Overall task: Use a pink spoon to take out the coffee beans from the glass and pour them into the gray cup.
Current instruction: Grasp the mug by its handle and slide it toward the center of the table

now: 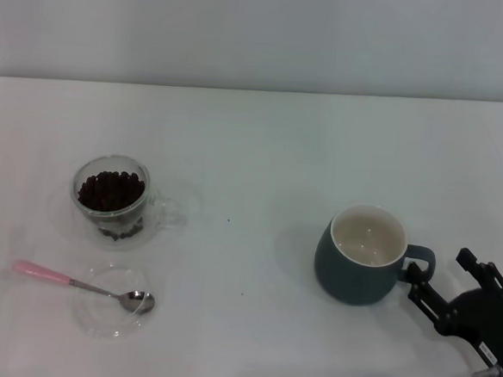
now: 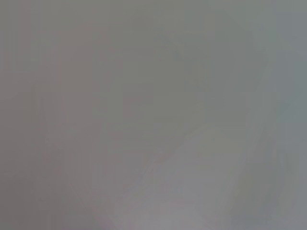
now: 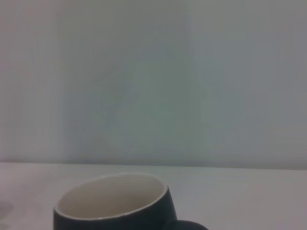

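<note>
A: White laminate made up the counter (image 1: 262, 155), which ran back to a pale wall. What stood on it?

B: On the robot's left, a small clear double-walled glass (image 1: 113, 198) stood upright, filled near its rim with dark brown coffee beans (image 1: 111, 191). Just in front of it lay a flat round clear glass disc (image 1: 110, 301). The pink spoon (image 1: 85, 286) rested across that disc, its shiny metal bowl on the disc and its pale pink handle reaching out leftward over the counter.

A: And the mug?

B: The rounded blue-gray ceramic cup (image 1: 364, 253) stood well apart on the robot's right, its cream inside bare, its loop handle turned right.

A: Where were the arms?

B: The right tool (image 1: 434, 288) sat low beside that handle, one black tip just at the loop. Its jaws stood open. The left tool was out of sight.
</note>
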### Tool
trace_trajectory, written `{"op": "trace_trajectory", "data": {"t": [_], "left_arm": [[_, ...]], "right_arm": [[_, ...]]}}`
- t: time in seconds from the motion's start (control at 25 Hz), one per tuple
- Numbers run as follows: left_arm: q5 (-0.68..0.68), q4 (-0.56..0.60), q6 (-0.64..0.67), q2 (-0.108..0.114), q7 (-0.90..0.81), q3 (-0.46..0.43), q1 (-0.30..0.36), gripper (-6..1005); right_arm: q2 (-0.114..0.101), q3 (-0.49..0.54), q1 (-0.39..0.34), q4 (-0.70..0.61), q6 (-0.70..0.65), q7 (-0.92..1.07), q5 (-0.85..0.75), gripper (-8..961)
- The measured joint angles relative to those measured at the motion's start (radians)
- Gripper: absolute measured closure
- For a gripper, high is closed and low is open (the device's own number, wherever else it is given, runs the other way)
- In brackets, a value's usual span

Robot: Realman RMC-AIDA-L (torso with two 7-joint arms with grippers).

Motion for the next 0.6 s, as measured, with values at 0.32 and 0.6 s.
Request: {"op": "trace_trajectory", "data": {"t": [0.32, 0.6], "left_arm": [[-0.001, 0.0, 0.001, 0.0, 0.0, -0.002, 0.0, 104], [-0.005, 0.002, 0.003, 0.001, 0.0, -0.006, 0.003, 106]], "right_arm": [[0.0, 0.046, 0.021, 0.0, 0.023, 0.0, -0.002, 210], [0.0, 0.077, 0.034, 0.044, 0.034, 0.016, -0.004, 237]]}}
